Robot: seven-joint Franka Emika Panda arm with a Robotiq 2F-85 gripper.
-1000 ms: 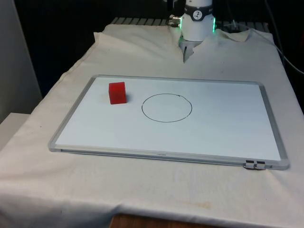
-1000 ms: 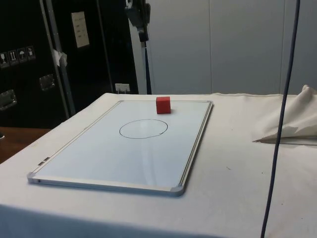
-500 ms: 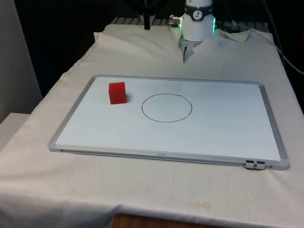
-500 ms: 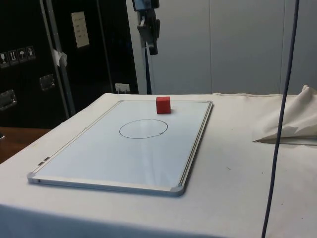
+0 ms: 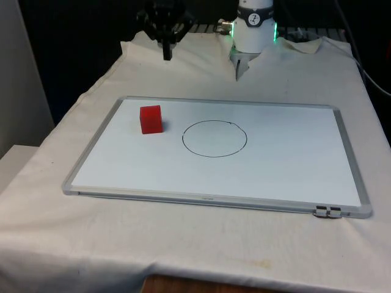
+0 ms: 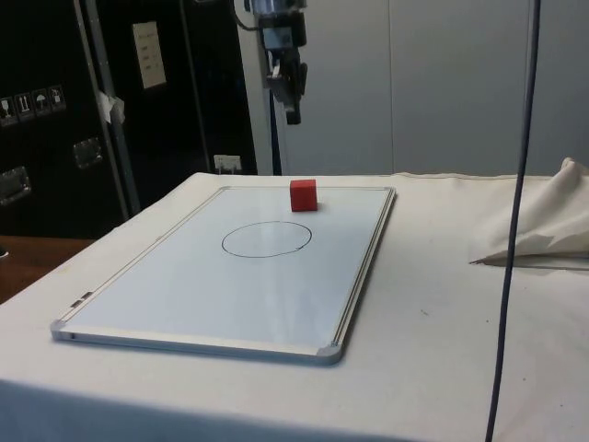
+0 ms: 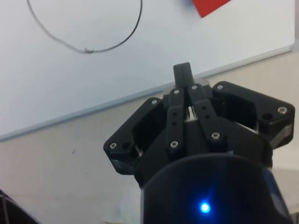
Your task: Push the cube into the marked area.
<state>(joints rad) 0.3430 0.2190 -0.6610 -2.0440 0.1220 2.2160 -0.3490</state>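
A red cube point(image 5: 151, 119) point(image 6: 304, 195) sits on a whiteboard point(image 5: 293, 165) point(image 6: 221, 295), near its far corner at the front view's left. A thin black circle point(image 5: 214, 138) point(image 6: 266, 238) is drawn on the board beside the cube, which lies outside it. My black gripper point(image 5: 167, 54) point(image 6: 293, 116) point(image 7: 182, 71) hangs in the air beyond the board's far edge, above and behind the cube, well apart from it. Its fingers are pressed together, holding nothing. In the wrist view the cube point(image 7: 210, 5) and part of the circle point(image 7: 88, 49) lie ahead of the fingertips.
The whiteboard has a grey frame and lies flat on the white cloth. A bunched fold of cloth point(image 6: 538, 230) lies beside the board in the side view. A dark cable point(image 6: 515, 212) hangs down close to the side camera.
The gripper has come down and moved towards the front view's left, closer to the cube. The cube has not moved.
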